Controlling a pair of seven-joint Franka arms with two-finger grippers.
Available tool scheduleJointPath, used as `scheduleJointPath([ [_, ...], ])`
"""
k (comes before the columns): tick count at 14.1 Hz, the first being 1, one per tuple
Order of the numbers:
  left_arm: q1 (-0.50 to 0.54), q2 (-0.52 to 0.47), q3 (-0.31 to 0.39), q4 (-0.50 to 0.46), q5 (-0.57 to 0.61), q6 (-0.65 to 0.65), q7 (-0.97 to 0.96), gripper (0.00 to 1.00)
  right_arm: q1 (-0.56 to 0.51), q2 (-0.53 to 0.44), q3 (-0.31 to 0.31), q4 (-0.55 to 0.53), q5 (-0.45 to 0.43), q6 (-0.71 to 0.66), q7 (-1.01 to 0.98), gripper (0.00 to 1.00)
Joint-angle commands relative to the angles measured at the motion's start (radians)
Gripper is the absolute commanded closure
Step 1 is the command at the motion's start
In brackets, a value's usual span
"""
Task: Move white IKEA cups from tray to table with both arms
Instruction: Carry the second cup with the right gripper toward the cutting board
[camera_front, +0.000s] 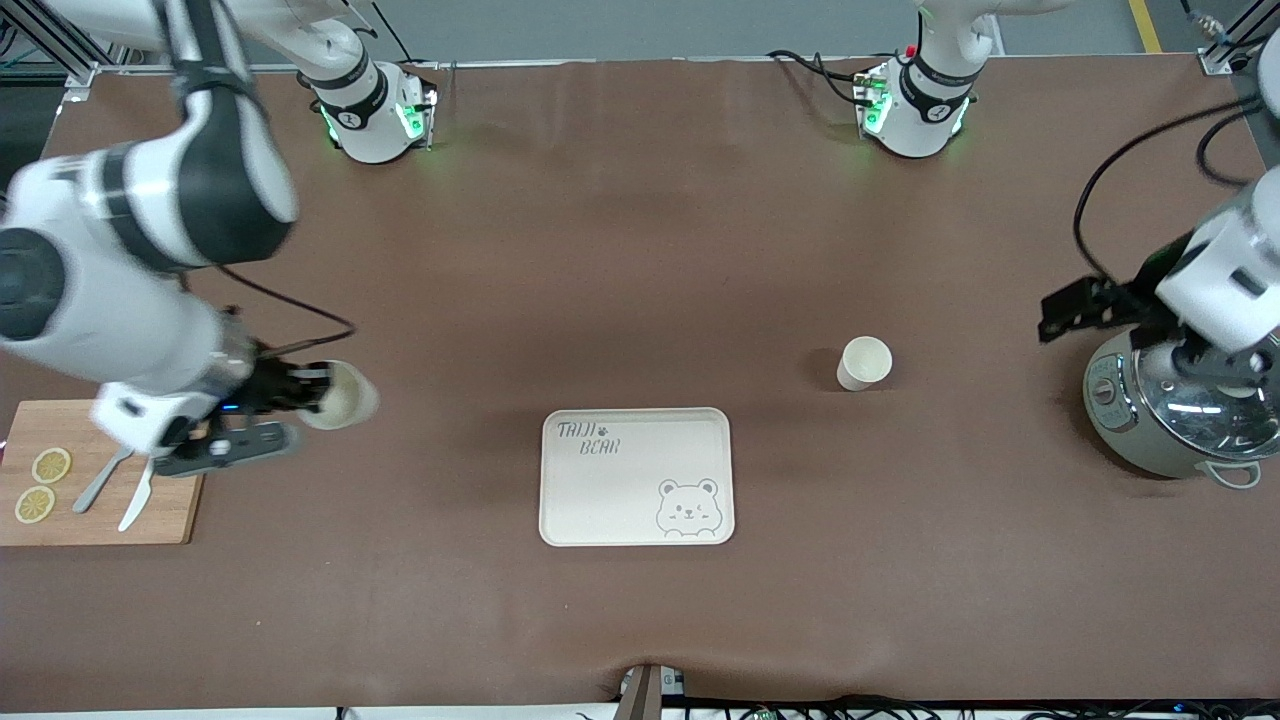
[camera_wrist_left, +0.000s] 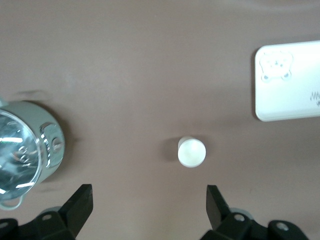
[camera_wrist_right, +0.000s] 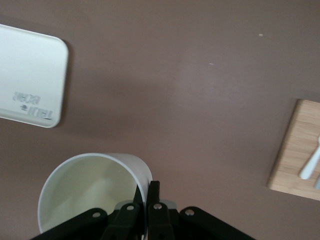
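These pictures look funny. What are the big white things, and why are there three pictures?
The big white things are two robot arms at a brown table. One picture looks down from high up; the other two come from cameras on the arms' wrists. The right gripper has its jaws shut on the rim of a white cup, near a cutting board with lemon slices. The left gripper hangs open over the table near a pot. Another cup stands on the table by a bear tray.

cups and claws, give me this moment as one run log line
right claw: shut on cup rim, lifted beside cutting board | left claw: open over table near pot | second cup: on table | tray: no cups
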Motion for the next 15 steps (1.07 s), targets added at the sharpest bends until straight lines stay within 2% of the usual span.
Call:
scheduleJointPath([
  [1, 0.015, -0.022, 0.003, -0.022, -0.03, -0.011, 0.013, 0.0, -0.123, -0.015, 0.022, -0.064, 0.003, 0.04, -0.155, 1.0],
  [6, 0.015, -0.03, 0.002, -0.025, -0.025, -0.02, 0.02, 0.0, -0.182, -0.007, 0.024, -0.305, 0.006, 0.386, -0.213, 1.0],
  [8, 0.005, -0.044, 0.003, -0.027, -0.025, -0.043, 0.016, 0.0, -0.193, 0.006, 0.025, -0.379, 0.036, 0.498, -0.215, 1.0],
  [9, -0.024, -0.047, 0.014, -0.027, -0.022, -0.05, 0.01, 0.0, -0.194, 0.018, 0.025, -0.402, 0.065, 0.538, -0.221, 1.0],
  [11, -0.105, -0.059, 0.115, -0.027, -0.016, -0.054, 0.02, 0.0, -0.202, 0.046, 0.025, -0.44, 0.09, 0.61, -0.241, 1.0],
  [12, -0.117, -0.071, 0.133, -0.028, -0.016, -0.063, 0.03, 0.0, -0.21, 0.063, 0.025, -0.454, 0.107, 0.641, -0.252, 1.0],
  [15, -0.103, -0.09, 0.132, -0.045, -0.016, -0.081, 0.082, 0.0, -0.214, 0.104, 0.025, -0.459, 0.167, 0.664, -0.275, 1.0],
])
